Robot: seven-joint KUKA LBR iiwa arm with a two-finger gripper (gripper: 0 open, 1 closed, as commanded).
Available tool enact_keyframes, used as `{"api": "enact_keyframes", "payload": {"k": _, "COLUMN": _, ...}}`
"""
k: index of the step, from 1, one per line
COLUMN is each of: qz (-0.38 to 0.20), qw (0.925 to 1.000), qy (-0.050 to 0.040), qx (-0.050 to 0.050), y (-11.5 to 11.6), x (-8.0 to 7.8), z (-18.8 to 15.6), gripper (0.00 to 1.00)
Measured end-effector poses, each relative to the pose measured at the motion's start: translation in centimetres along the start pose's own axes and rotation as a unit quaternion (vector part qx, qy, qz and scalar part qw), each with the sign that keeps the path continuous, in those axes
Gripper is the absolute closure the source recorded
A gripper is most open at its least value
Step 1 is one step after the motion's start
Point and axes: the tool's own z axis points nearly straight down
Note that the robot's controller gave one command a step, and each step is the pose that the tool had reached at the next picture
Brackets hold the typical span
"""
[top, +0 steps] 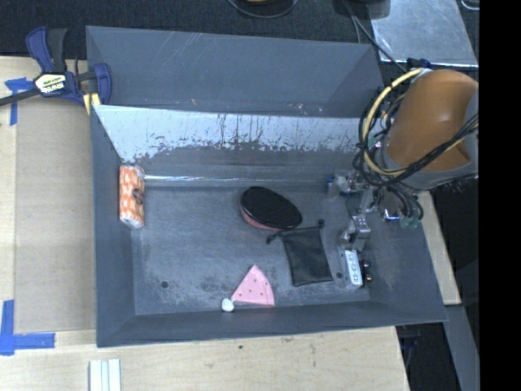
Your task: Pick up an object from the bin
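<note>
The arm (430,125), with its orange cover and loops of cable, comes in from the right and bends down into the grey bin (228,72). The hand (352,267) is down low over the right end of the bin floor, close to the right wall. Nothing can be made out in its grasp, and I cannot tell whether it is released or clenched. The nearest thing is a flat black pouch (308,256), roughly square and lying slightly askew, just beside the hand on its left. Whether the two touch cannot be made out. A thin dark cord runs from the pouch's upper left corner. Just above and to the left of the pouch, near the middle of the floor, lies a black oval disc (270,207) with a red edge along its lower side. The cord ends close under it. Toward the front wall, left of the pouch and apart from it, a pink wedge (255,288) lies flat, with a small white bead (228,304) at its lower left corner. Well apart from all of these, an orange and white packet (130,194) lies lengthwise along the left wall.
</note>
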Motion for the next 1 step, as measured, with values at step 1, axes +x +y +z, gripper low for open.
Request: {"api": "enact_keyframes", "payload": {"k": 1, "qz": -0.002, "qw": 1.0000, "qy": -0.0041, "qx": 0.001, "y": 0.04, "x": -0.17, "z": -0.50, "gripper": 0.00}}
